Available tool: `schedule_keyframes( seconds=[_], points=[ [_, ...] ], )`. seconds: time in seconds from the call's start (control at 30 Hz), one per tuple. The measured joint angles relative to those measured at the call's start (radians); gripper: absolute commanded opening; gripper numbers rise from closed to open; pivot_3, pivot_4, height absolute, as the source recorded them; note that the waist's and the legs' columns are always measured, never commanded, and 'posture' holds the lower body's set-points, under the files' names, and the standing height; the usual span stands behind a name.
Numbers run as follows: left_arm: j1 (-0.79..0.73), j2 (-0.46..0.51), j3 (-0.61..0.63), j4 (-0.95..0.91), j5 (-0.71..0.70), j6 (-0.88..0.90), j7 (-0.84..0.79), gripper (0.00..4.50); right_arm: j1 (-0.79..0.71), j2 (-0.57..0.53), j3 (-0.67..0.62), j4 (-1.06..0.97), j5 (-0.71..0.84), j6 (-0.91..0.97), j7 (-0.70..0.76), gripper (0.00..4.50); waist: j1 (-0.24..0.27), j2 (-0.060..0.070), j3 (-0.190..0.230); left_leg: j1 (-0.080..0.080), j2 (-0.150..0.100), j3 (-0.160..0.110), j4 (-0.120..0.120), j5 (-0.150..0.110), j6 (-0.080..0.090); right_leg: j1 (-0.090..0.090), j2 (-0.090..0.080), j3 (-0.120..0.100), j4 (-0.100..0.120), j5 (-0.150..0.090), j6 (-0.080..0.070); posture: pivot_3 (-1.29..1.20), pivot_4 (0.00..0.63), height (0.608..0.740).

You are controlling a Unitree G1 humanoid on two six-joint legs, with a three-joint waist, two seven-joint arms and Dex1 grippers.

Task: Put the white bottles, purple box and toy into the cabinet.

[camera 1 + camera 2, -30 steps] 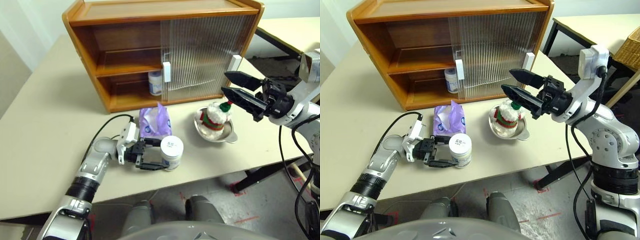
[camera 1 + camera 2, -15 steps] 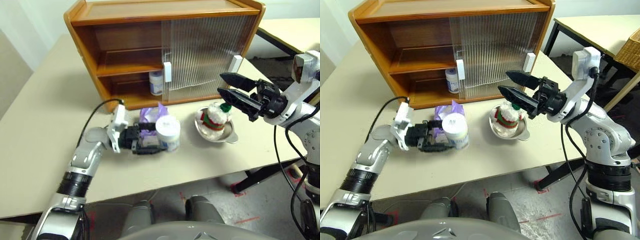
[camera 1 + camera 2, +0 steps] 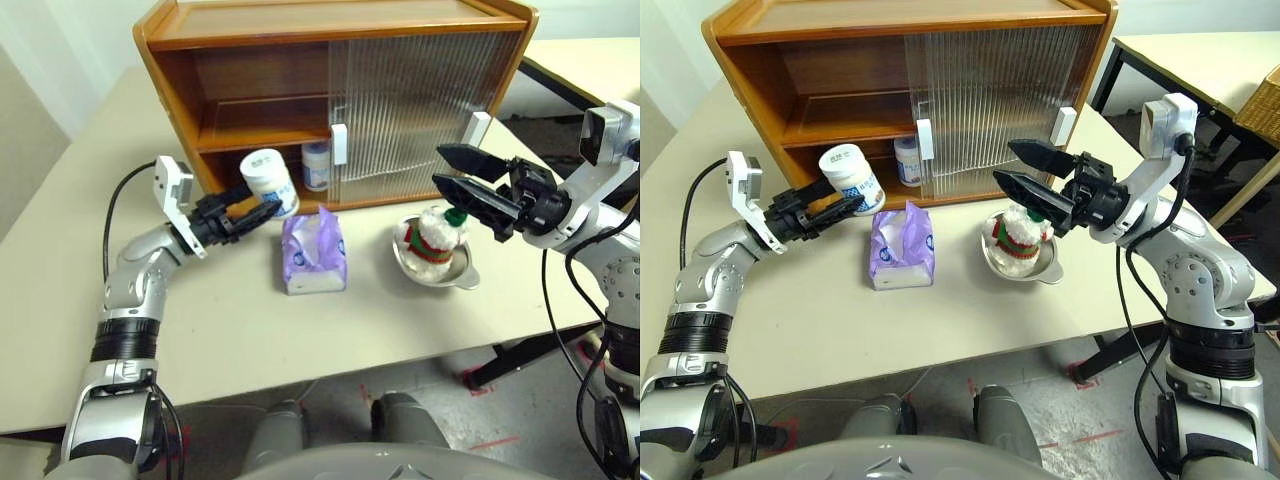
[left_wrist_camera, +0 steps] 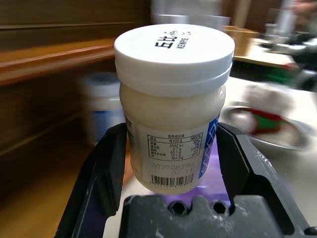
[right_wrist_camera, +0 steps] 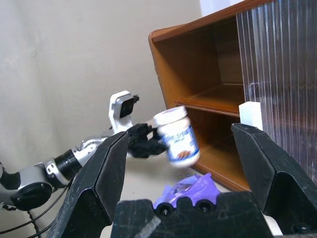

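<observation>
One bottle (image 3: pixel 270 178) is gripped by its body in the left tool (image 3: pixel 243 216), held before the cabinet (image 3: pixel 260 110); stiff, smooth plastic, judged light and slippery. Right tool (image 3: pixel 452 172) is held open above the toy (image 3: pixel 432 233).

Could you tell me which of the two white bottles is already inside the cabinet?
The bottle standing on the cabinet's lower shelf, beside the sliding door's edge. The other bottle is held off the table in the left gripper, in front of the open side.

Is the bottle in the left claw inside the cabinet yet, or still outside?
Outside. The left claw holds the bottle in the air before the cabinet's open lower shelf.
</observation>
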Motion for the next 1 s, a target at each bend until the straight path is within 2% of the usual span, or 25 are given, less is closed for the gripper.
schedule_keyframes(
  seconds=[0.43,1.0],
  points=[
    [-0.025,-0.049,-0.012,0.131,0.128,-0.093,0.175,3.05,0.001,0.001,0.0,-0.01,0.001,0.0,-0.004,4.5,0.005,0.0,0.0,0.0,0.0,0.0,0.0,-0.001,-0.001,0.0,0.0,0.0,0.0,0.001,-0.002,-0.07,0.0,0.74],
    [-0.03,-0.191,-0.029,0.149,0.255,-0.124,0.523,3.05,0.015,0.006,-0.001,-0.016,0.001,0.0,-0.017,4.5,0.014,-0.001,0.0,-0.001,-0.001,0.0,0.0,-0.001,-0.001,0.0,0.0,0.0,-0.001,0.003,-0.002,-0.09,0.0,0.74]
  ],
)
